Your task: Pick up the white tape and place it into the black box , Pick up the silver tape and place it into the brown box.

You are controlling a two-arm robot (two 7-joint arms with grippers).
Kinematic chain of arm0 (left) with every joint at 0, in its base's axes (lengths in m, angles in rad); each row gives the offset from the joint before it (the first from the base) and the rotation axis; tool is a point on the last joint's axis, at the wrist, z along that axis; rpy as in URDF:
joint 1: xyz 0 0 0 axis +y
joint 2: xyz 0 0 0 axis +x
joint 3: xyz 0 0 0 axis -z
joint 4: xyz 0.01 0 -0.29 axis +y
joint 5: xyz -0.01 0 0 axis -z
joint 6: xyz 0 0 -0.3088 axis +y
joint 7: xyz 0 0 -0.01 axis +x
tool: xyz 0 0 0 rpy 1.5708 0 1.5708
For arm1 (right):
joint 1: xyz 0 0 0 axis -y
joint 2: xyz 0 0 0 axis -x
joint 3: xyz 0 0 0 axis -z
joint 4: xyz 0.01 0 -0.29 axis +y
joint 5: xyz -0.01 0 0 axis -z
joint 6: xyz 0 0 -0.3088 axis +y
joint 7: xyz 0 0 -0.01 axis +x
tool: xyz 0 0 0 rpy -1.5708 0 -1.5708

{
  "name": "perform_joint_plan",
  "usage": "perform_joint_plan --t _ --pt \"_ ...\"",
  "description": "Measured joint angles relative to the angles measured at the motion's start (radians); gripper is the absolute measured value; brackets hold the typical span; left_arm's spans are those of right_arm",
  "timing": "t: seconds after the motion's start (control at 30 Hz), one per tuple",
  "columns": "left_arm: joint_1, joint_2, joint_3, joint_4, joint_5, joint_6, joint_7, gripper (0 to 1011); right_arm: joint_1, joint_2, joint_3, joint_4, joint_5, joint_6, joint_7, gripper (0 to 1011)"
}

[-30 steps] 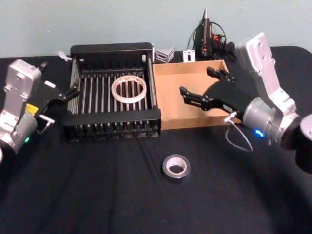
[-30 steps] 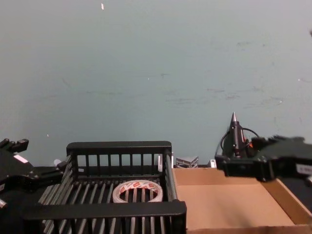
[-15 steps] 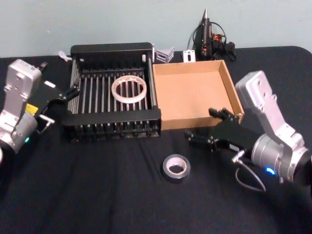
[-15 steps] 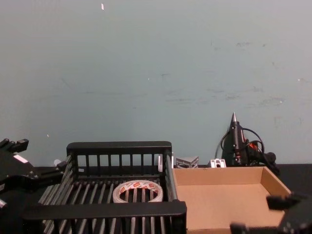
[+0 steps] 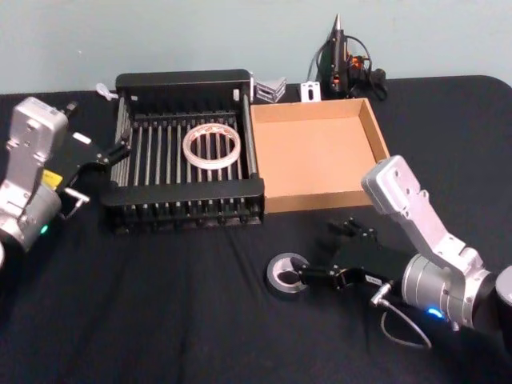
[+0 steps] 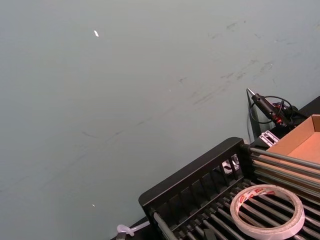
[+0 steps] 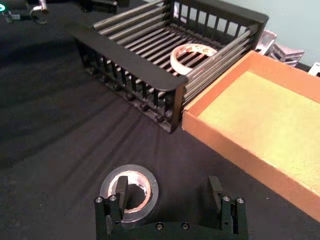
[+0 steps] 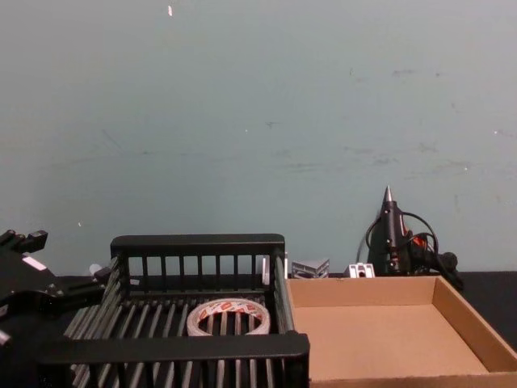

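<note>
I see matt black cloth on the table (image 5: 160, 320). The black box (image 5: 188, 196) looks like hard, faintly shiny plastic; the brown box (image 5: 320, 152) is dull, smooth cardboard. The silver tape (image 5: 286, 274) has a satin grey face, the white tape (image 5: 212, 147) a pale, slightly glossy one.

Brown box (image 5: 318, 154) lies open above — low walls, black box (image 5: 186, 156) alongside.

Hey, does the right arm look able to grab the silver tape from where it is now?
Probably yes. The right gripper is open, low over the cloth, one finger over the hole of the silver tape; nothing stands between them.
</note>
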Motion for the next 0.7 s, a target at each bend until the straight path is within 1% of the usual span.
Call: perform_joint_plan --t 0.07,0.2,0.7 --pt "0.000 0.000 0.000 0.000 0.000 0.000 0.000 1001 0.006 0.001 -0.010 0.006 -0.005 0.006 0.002 1000" --pt "0.000 0.000 0.000 0.000 0.000 0.000 0.000 1001 0.016 -0.001 -0.019 0.015 -0.010 0.013 0.002 1000" --pt "0.000 0.000 0.000 0.000 0.000 0.000 0.000 1001 0.055 -0.021 -0.037 0.057 -0.030 0.029 0.002 1000"
